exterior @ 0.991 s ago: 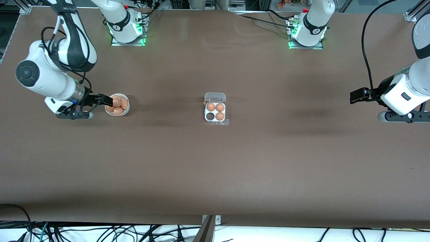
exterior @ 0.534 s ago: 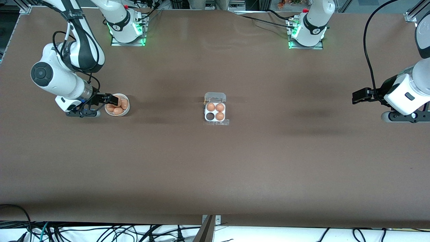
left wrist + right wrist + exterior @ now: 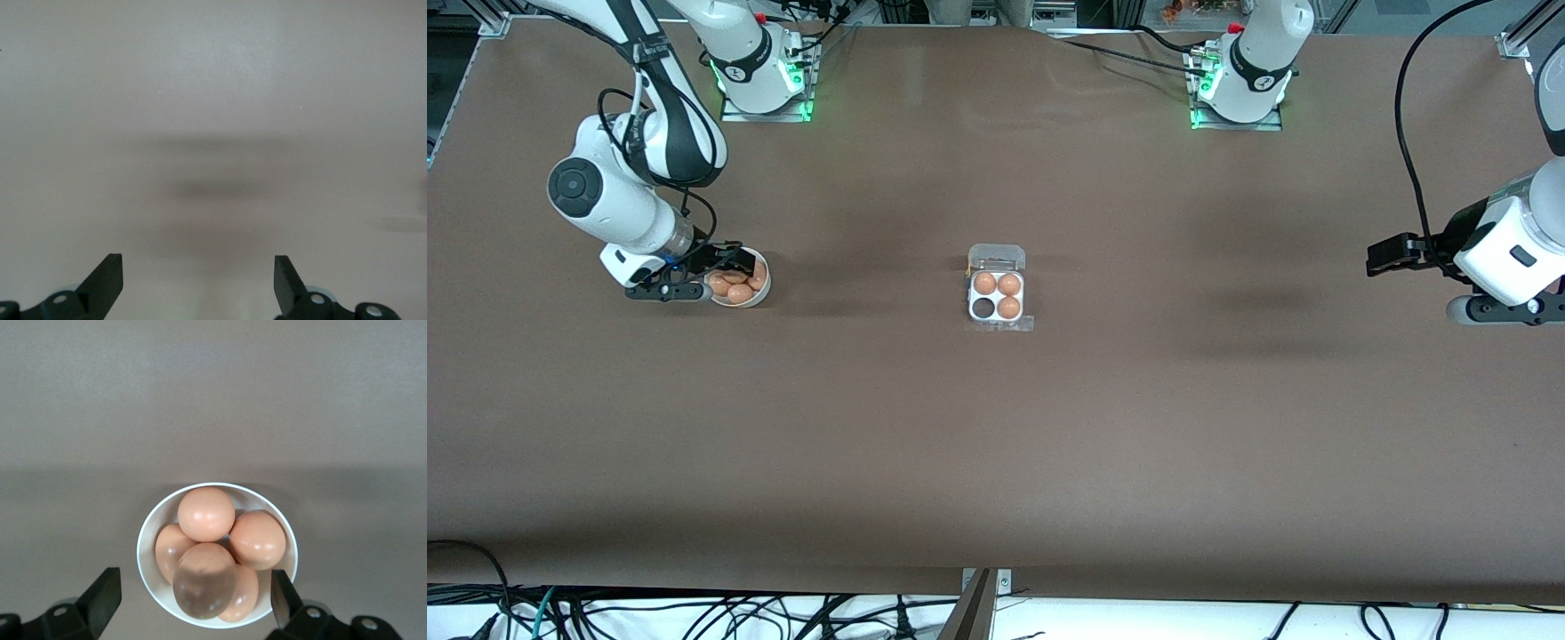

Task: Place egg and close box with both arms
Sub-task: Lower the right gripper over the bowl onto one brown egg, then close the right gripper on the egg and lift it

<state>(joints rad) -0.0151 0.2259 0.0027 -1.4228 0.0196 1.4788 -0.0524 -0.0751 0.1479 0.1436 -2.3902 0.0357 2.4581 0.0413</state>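
I see the box (image 3: 997, 297), a small square white tray with four cells, flat near the middle of the table. Its clear hinged lid (image 3: 997, 258) stands open on the edge farther from the front camera. Three cells hold orange-brown eggs; the cell nearer that camera, toward the right arm's end, is dark and empty. The egg (image 3: 206, 513), smooth and orange-brown, lies topmost on a heap of like eggs, well apart from the box toward the right arm's end.

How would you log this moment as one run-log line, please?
right gripper: open, over bowl of eggs | left gripper: open, waiting over bare table | box: lid open, three eggs, one cell empty
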